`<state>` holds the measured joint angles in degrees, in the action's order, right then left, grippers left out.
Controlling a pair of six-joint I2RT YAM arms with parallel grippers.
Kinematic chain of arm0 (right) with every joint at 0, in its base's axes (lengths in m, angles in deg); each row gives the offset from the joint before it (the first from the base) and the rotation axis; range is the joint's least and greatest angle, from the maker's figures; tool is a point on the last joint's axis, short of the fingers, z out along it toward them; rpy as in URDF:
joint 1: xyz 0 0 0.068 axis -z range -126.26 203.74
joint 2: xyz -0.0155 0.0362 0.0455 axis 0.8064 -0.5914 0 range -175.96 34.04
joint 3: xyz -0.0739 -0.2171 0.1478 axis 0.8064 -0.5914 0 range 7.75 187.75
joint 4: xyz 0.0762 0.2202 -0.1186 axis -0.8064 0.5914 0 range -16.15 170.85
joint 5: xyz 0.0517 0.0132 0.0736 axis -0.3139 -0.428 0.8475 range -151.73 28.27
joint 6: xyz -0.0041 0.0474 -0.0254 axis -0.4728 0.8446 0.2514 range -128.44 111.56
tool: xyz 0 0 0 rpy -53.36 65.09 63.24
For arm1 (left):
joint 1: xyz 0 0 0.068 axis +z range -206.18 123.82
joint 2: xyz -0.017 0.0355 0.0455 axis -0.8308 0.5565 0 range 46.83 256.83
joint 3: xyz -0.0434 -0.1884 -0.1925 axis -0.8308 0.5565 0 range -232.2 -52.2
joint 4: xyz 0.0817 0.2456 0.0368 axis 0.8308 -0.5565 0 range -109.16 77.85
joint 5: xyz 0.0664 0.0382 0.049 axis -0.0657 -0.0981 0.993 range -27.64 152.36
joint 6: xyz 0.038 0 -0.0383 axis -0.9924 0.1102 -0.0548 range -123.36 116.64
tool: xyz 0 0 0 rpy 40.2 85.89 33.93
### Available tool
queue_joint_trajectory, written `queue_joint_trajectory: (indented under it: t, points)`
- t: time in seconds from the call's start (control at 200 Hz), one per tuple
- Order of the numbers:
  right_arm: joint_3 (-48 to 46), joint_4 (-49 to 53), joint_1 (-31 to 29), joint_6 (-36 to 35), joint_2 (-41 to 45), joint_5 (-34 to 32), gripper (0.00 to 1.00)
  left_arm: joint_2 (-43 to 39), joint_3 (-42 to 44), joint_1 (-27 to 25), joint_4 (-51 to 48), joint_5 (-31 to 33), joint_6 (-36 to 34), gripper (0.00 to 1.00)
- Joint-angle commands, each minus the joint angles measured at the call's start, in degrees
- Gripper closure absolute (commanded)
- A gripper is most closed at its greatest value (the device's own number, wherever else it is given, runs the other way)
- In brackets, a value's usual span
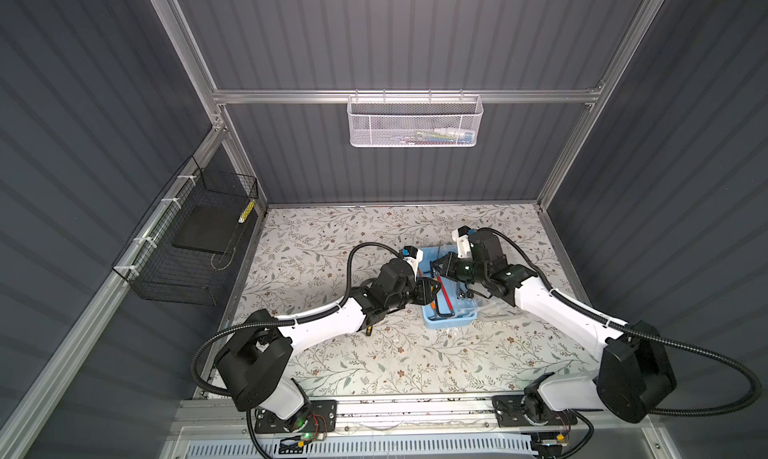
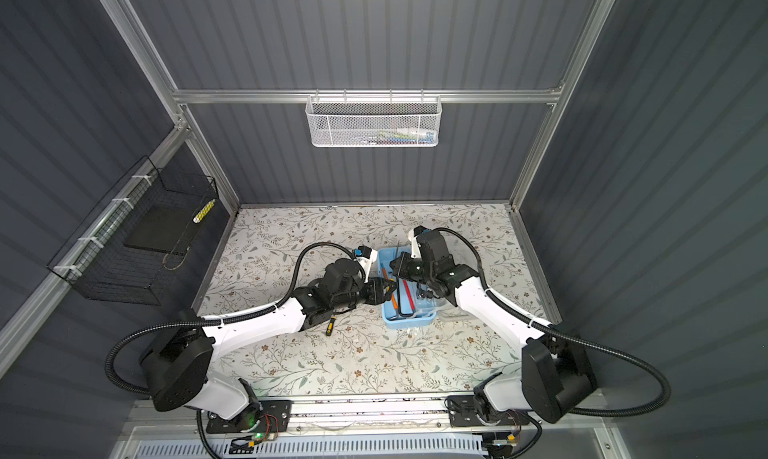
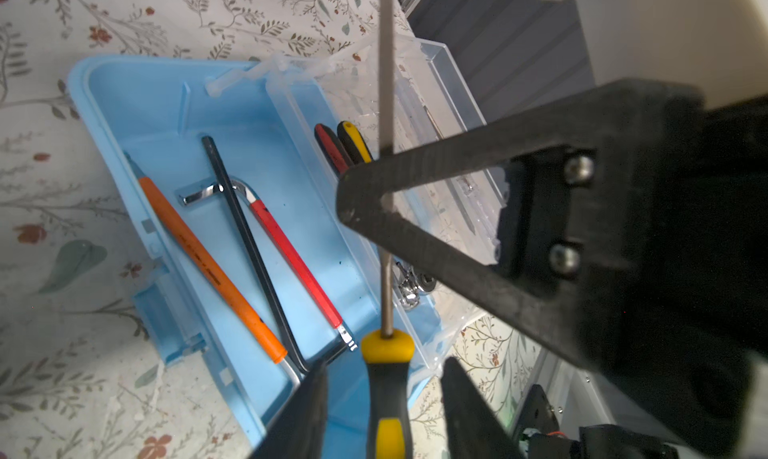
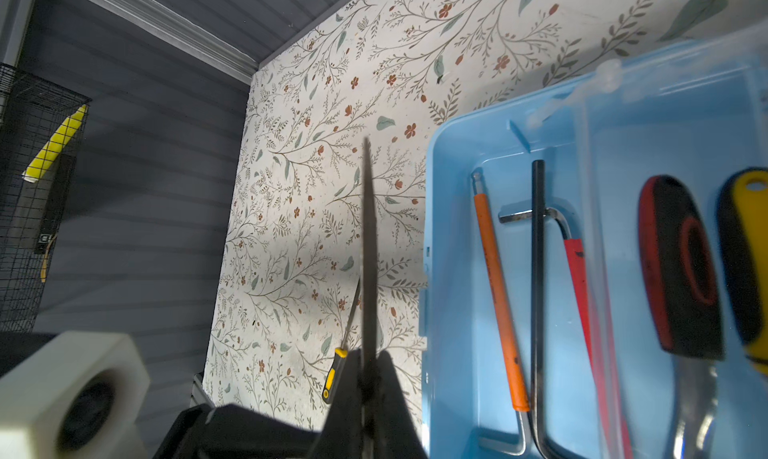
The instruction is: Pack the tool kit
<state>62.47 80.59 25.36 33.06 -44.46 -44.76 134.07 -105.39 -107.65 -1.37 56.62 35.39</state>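
The tool kit, a light blue box (image 1: 449, 320) (image 2: 409, 323) (image 3: 166, 116) (image 4: 457, 270), stands open mid-table. In it lie orange (image 3: 208, 261), black (image 3: 249, 245) and red (image 3: 299, 266) hex keys. My right gripper (image 4: 368, 355) (image 3: 386, 205) (image 1: 436, 266) is shut on the steel shaft of a yellow-and-black screwdriver (image 3: 386, 378), held over the box. My left gripper (image 3: 385, 361) (image 1: 433, 288) is open, its fingers on either side of that screwdriver's handle with a gap on each side. A smaller yellow-and-black screwdriver (image 2: 329, 326) (image 4: 334, 374) lies on the table beside the left arm.
The box's clear lid (image 1: 496, 309) (image 3: 449, 83) lies open on its right side. A red-and-black handle (image 4: 681, 266) and a yellow one (image 4: 744, 249) sit in the clear tray. A white mesh basket (image 1: 413, 122) hangs on the back wall and a black wire basket (image 1: 195, 245) on the left wall.
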Motion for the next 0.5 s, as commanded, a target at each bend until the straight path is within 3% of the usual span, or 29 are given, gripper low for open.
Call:
queue_joint_trajectory:
  t: [0.0, 0.17, 0.245, 0.37, 0.495]
  points:
    - [2.99, 3.69, 1.79, -1.92, 3.51, 0.82, 1.0, -4.47, 0.38, -0.28, -5.75, 4.49, -2.15, 0.25]
    - [7.15, 18.79, 9.28, -13.37, 8.76, -2.79, 1.0, -11.47, 3.03, 0.07, -19.0, 19.78, -4.2, 0.03]
    - [9.73, 25.88, 13.82, -20.0, 9.07, -6.06, 1.0, -12.61, 3.45, 1.48, -26.3, 24.11, -3.73, 0.03]
    - [13.59, 35.09, 18.88, -30.51, 6.67, -16.5, 1.0, -11.64, 4.0, 5.56, -36.95, 26.04, -2.5, 0.02]
    - [16.03, 38.02, 21.83, -35.64, 2.17, -21.53, 1.0, -10.48, 6.26, 7.51, -40.19, 27.2, -2.09, 0.03]
